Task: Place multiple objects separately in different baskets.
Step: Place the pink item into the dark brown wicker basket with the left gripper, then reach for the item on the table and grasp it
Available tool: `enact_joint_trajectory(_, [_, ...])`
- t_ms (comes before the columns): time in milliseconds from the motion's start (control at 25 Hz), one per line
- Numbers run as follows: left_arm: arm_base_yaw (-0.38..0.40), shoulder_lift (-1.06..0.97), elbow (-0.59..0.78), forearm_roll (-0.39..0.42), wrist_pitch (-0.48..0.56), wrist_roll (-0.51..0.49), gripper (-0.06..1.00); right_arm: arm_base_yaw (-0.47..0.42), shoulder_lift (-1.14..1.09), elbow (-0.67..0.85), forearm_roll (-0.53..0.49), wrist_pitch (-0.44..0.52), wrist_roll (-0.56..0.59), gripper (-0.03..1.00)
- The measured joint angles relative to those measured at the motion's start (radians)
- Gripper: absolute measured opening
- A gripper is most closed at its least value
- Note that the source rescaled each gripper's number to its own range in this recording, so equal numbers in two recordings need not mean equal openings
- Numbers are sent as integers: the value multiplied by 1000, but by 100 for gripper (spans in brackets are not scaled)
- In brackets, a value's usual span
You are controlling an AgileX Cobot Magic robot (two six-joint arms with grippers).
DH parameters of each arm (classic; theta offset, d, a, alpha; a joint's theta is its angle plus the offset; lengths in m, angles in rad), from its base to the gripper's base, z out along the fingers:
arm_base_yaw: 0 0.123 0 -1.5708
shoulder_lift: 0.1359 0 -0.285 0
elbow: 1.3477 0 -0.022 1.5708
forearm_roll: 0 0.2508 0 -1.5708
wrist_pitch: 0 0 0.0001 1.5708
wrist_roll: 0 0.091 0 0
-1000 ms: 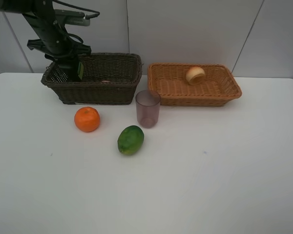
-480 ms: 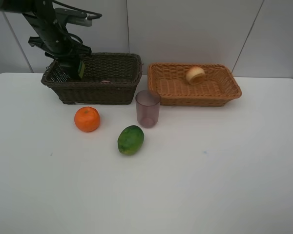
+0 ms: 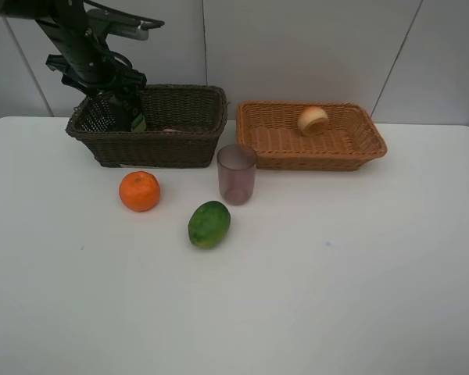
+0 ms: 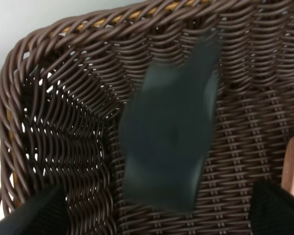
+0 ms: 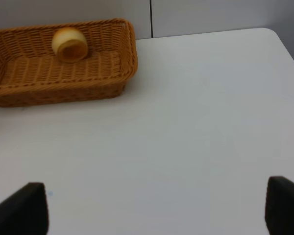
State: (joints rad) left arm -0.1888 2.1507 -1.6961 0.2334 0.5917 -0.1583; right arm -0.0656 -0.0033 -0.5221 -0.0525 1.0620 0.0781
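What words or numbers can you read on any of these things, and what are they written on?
None can be read.
dark green bottle in the dark brown basket: a pale patch, maybe a label, too small to read; the bottle is blurred in the left wrist view.
tangerine, green fruit, cup, peach, tan basket: no writing shows.

White bench (image 3: 336, 297), matt top with rounded corners, backed by a wall (image 3: 313, 47) of pale grey panels divided by thin dark seams (image 3: 204, 39), one vertical and others slanted; lighting even and diffuse, casting only soft shadows.
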Motion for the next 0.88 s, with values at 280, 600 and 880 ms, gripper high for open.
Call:
enact_joint_trajectory(280, [-1,-2,0,0,3,1,97,0,0,0,0,0,0,95])
enact_joint_trajectory(600, [-39,-81,-1,2,94,-1,97,0,0,0,0,0,0,95])
enact_joint_trajectory(880, [-107,-173,-4,-1,175,-1,97,0,0,0,-1,-1,0,95])
